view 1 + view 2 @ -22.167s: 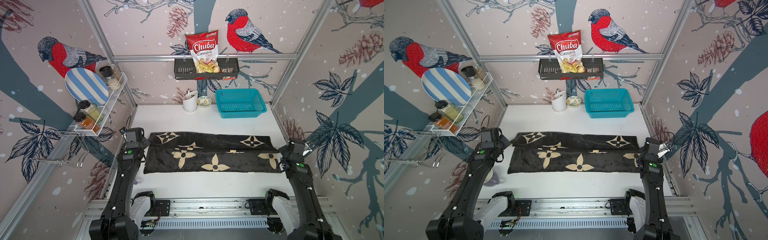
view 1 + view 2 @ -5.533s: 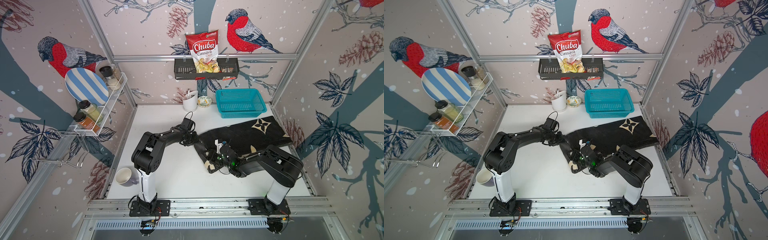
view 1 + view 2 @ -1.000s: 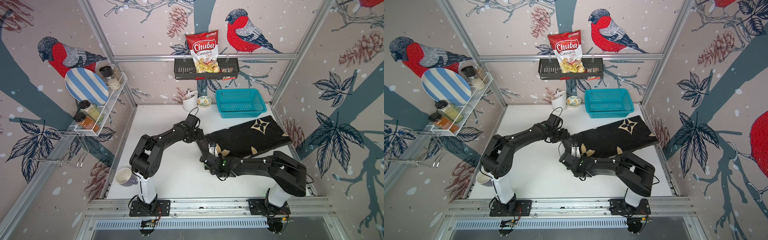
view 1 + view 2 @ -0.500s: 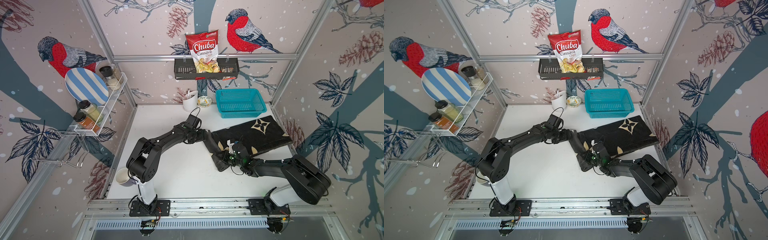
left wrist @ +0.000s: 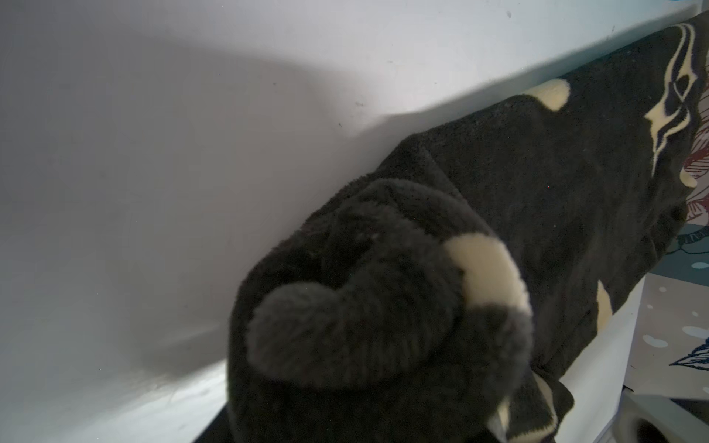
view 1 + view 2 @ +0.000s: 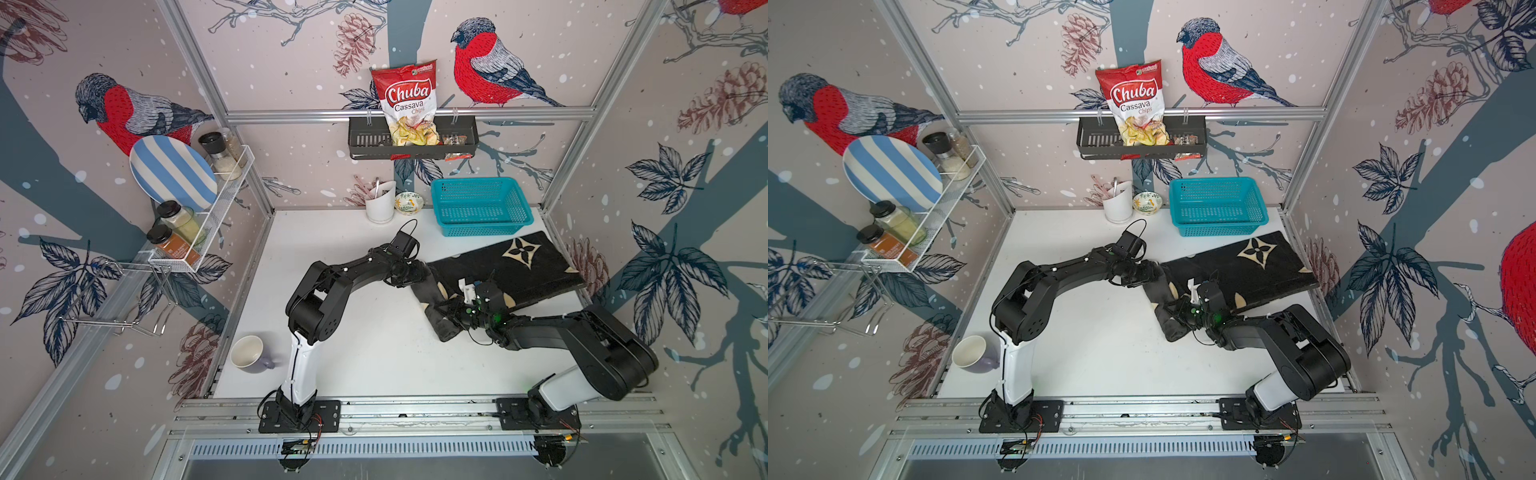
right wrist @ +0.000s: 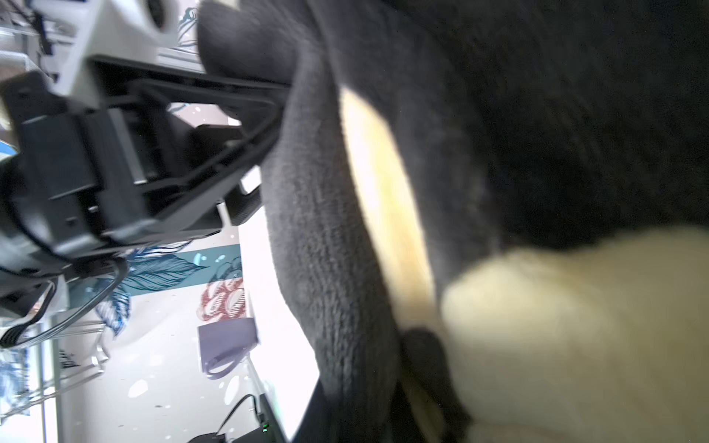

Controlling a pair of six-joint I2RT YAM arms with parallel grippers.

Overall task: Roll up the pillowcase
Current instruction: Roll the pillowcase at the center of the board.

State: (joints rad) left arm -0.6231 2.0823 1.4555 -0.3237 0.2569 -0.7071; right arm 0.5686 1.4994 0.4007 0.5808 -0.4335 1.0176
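The pillowcase (image 6: 515, 266) lies on the right half of the bench (image 6: 353, 332). Its flat part slants toward the right edge, just in front of the teal basket (image 6: 486, 227) in the far right corner. Its left end is wound into a thick roll (image 6: 434, 305) that runs from far to near, a little right of the bench's middle.

The left arm (image 6: 353, 266) rises from the near edge, bends sharply at the elbow and stretches its forearm low across the bench. The left fingers (image 6: 422, 274) meet the far end of the roll. In the left wrist view black plush (image 5: 383, 307) bulges over them, so I cannot tell whether they stand apart or are clamped on it.

The right arm (image 6: 540, 328) is folded low from the near right corner, with its forearm close over the bench and pointing left. The right fingers (image 6: 451, 311) are at the near end of the roll and touch the plush. Cloth (image 7: 498, 191) fills the right wrist view too, so I cannot tell their state.

A mug (image 6: 249, 353) stands near the near left corner, well apart from the cloth.
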